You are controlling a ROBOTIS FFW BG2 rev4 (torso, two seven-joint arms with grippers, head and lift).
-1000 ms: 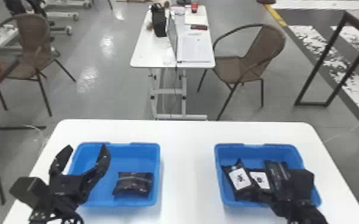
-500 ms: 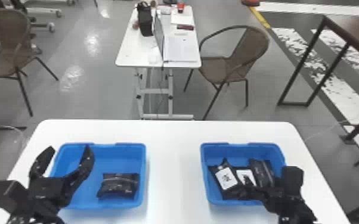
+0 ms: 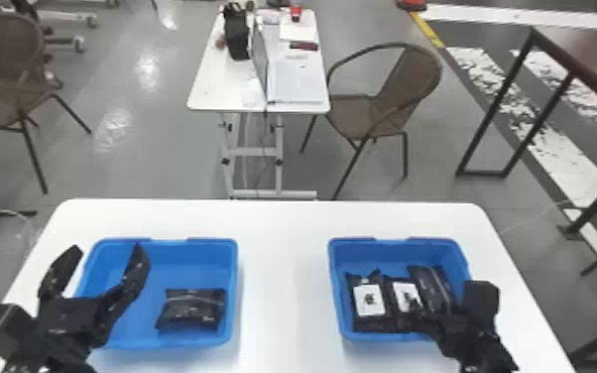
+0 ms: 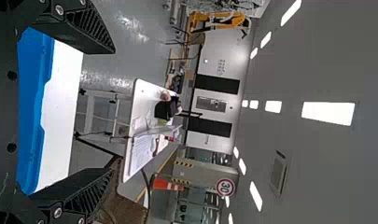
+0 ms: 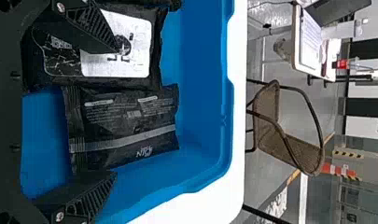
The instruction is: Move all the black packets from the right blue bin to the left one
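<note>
A white table (image 3: 282, 223) with rounded corners stands on a glossy grey floor (image 3: 153, 163). Beyond it is a smaller white table (image 3: 218, 82) bearing an open laptop (image 3: 260, 57), a black bag (image 3: 236, 32) and a red cup (image 3: 296, 12). A brown woven chair (image 3: 406, 84) is beside that table, another (image 3: 12, 54) is at the far left, and a dark metal frame (image 3: 496, 104) stands on the right near white floor stripes (image 3: 555, 154).

The black packets are soft and shiny. Two carry white labels; a third (image 5: 126, 121) shows a dark printed face with small pale lettering and a grey stripe running across it.

Two blue bins sit apart on the near table. The right bin (image 3: 396, 245) holds three packets side by side: a labelled one (image 3: 372, 325) at the left, a labelled one (image 3: 405, 295) in the middle, and the striped one at the right. The left bin (image 3: 163, 244) holds a single packet (image 3: 193, 308), lying in its right half.

My right gripper (image 3: 436, 312) is at the right bin, fingers spread, one over the middle packet's label and the other by the striped packet's outer side. My left gripper (image 3: 107, 248) has its fingers wide apart, empty, at the left side of the left bin.
</note>
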